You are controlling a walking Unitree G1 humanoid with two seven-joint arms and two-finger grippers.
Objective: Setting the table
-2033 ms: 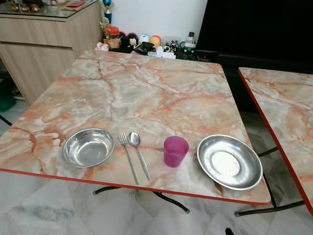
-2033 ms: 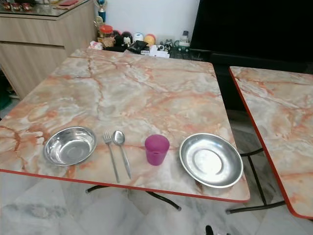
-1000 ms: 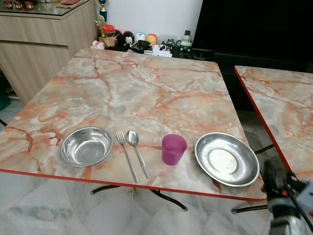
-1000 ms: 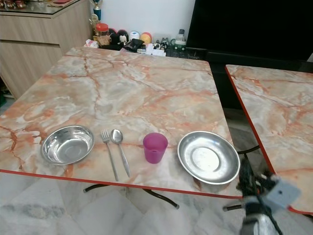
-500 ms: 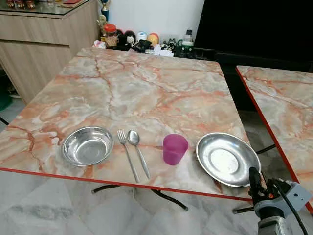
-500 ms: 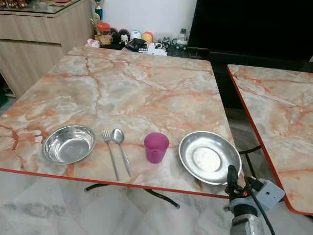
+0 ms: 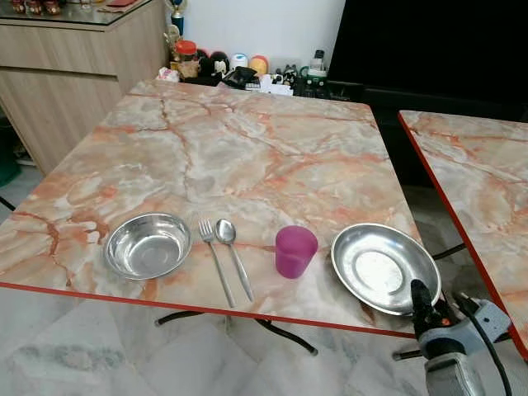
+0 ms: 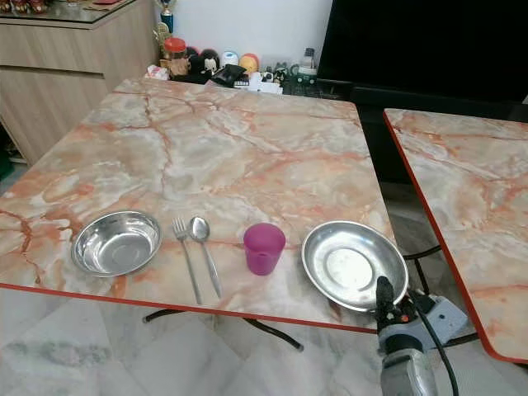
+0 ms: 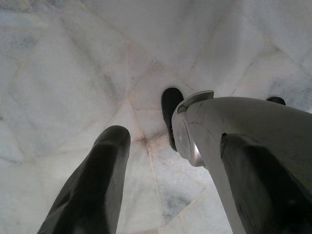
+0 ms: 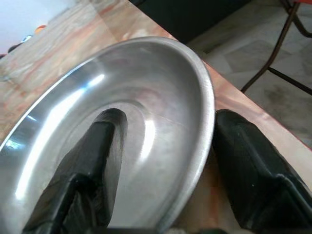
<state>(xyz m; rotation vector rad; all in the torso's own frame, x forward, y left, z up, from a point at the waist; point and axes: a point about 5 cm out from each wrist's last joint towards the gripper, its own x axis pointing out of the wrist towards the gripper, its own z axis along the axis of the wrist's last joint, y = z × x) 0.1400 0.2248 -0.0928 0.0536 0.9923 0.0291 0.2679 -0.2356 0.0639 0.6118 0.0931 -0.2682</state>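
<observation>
Now right gripper (image 10: pixel 165 146) is spread wide, 2 fingers straddling steel plate (image 10: pixel 146 97) rim, not pinching.

text: none readable | labels — none | signs — none

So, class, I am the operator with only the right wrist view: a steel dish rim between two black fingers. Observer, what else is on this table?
Observer: Left of your plate stands a purple cup.
Operator: Any cutlery?
Observer: A fork and a spoon lie side by side left of the cup.
Operator: Anything beyond those?
Observer: A steel bowl sits at the far left of the row.
Operator: And my other arm?
Observer: The left gripper hangs open over the marble floor.
</observation>
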